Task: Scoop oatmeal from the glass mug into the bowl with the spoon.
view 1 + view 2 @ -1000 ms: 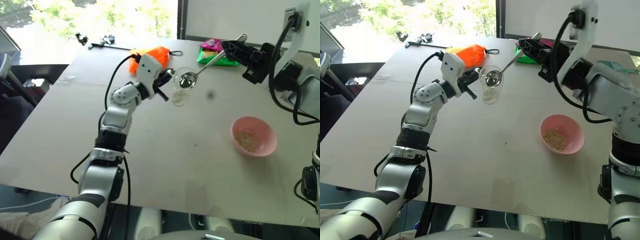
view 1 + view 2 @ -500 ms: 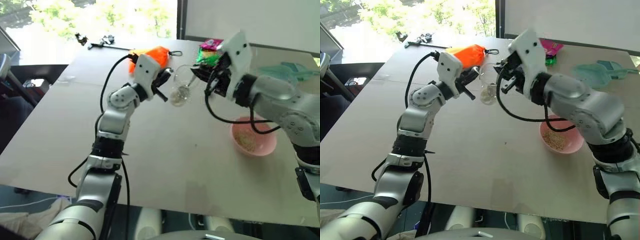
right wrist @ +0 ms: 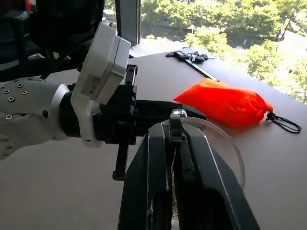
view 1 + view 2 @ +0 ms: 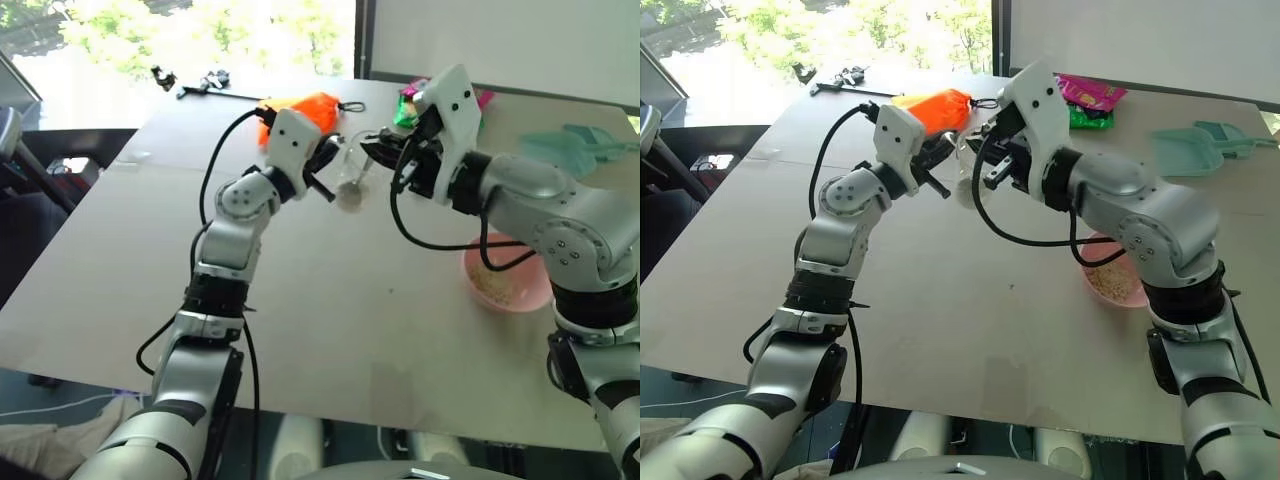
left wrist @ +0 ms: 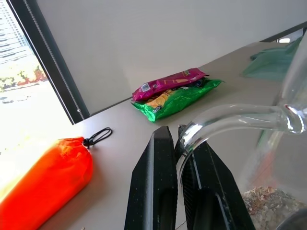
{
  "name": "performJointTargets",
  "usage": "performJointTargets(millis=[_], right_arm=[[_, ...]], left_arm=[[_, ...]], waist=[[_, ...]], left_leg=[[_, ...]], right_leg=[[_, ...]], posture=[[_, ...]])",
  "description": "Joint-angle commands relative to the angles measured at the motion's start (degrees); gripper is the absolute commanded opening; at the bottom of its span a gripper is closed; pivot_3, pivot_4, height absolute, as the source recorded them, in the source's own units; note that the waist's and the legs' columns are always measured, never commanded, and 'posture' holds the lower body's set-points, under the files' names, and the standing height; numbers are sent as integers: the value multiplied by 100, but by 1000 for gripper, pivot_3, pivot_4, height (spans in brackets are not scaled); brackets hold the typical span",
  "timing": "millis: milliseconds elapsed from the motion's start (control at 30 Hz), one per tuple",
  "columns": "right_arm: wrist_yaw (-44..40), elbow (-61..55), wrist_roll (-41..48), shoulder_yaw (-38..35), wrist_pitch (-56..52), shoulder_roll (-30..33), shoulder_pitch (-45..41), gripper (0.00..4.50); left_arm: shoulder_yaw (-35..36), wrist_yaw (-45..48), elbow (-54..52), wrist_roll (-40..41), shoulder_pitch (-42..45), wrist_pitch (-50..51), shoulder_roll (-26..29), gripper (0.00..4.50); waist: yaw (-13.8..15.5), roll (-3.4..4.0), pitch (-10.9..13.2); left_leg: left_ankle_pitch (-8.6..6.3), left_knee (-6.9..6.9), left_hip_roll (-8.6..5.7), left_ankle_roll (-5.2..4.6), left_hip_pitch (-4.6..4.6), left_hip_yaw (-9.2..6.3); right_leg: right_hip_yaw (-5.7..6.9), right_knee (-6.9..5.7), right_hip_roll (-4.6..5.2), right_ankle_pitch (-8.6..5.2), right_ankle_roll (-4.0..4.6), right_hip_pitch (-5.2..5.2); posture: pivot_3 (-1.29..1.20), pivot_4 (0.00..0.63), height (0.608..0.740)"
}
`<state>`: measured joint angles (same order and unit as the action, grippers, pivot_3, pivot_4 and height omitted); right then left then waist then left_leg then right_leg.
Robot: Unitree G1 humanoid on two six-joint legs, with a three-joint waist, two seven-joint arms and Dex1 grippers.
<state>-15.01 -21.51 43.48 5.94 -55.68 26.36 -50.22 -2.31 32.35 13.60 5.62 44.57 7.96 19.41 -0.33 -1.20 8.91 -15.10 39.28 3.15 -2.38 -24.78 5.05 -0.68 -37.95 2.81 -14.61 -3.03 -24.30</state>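
Observation:
My left gripper (image 4: 325, 168) is shut on the handle of the glass mug (image 4: 352, 176) and holds it tilted above the table's far middle. In the left wrist view its black fingers (image 5: 158, 191) pinch the clear handle (image 5: 230, 116), with oatmeal (image 5: 268, 206) lying in the mug's bottom. My right gripper (image 4: 383, 150) is right at the mug's mouth, shut on the spoon (image 3: 177, 125), whose thin handle runs down into the glass; the spoon's bowl is hidden. The pink bowl (image 4: 512, 287) with pale grains sits at the right, partly behind my right forearm.
An orange pouch (image 4: 935, 108) lies just behind the mug. Green and pink snack packets (image 4: 1090, 100) and a teal scoop (image 4: 1195, 150) are at the far right. Black tools (image 4: 835, 78) lie at the far left edge.
My right arm swung left and down and rolled its wrist, taking the spoon from above the mug's rim into the glass. The left gripper kept the mug in place.

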Motion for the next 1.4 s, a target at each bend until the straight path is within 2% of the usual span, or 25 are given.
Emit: performJointTargets(millis=[33, 200, 367, 867, 1267, 1400], right_arm=[[227, -71, 522, -655, -445, -263, -286, 0], [743, 99, 1085, -1386, -1116, -660, -435, 0], [1176, 272, 1282, -1850, -1423, -852, -588, 0], [1409, 310, 1343, -2005, -1470, -988, -613, 0], [1223, 234, 928, -1781, -1201, -742, -624, 0], [1237, 276, 1053, -1880, -1306, -806, -625, 0]], left_arm=[[19, -64, -157, -49, 59, -247, -17, 46], [4, -69, -78, -100, 24, -310, -41, 46], [-13, -109, 9, -159, -25, -340, -82, 46], [8, -148, 6, -189, -45, -293, -133, 46], [4, -168, 14, -227, -109, -301, -89, 46], [14, -184, 9, -223, -102, -272, -87, 46]], waist=[[-4, 0, 0], [-11, 0, 0], [-15, 1, 0], [-30, 1, 0], [-33, 1, 0], [-32, 1, 0]], left_leg=[[0, 0, 1, 0, 0, 0], [0, 0, 0, 0, 1, 2], [0, 0, 0, 0, 0, 6], [0, -2, 0, 0, 1, 3], [0, -2, 0, 0, 1, 2], [0, -2, 0, 0, 1, 2]], right_leg=[[1, -1, -1, 0, 0, 0], [0, -2, -1, 0, 0, 0], [0, -1, 0, 0, 0, 0], [-1, -1, -1, 0, 0, -1], [-1, -1, -1, 0, 0, -1], [-1, -1, -1, 0, 0, -1]], posture=[[0, 150, 739], [0, 150, 739], [0, 150, 739], [0, 150, 739], [0, 150, 739], [0, 150, 739]])
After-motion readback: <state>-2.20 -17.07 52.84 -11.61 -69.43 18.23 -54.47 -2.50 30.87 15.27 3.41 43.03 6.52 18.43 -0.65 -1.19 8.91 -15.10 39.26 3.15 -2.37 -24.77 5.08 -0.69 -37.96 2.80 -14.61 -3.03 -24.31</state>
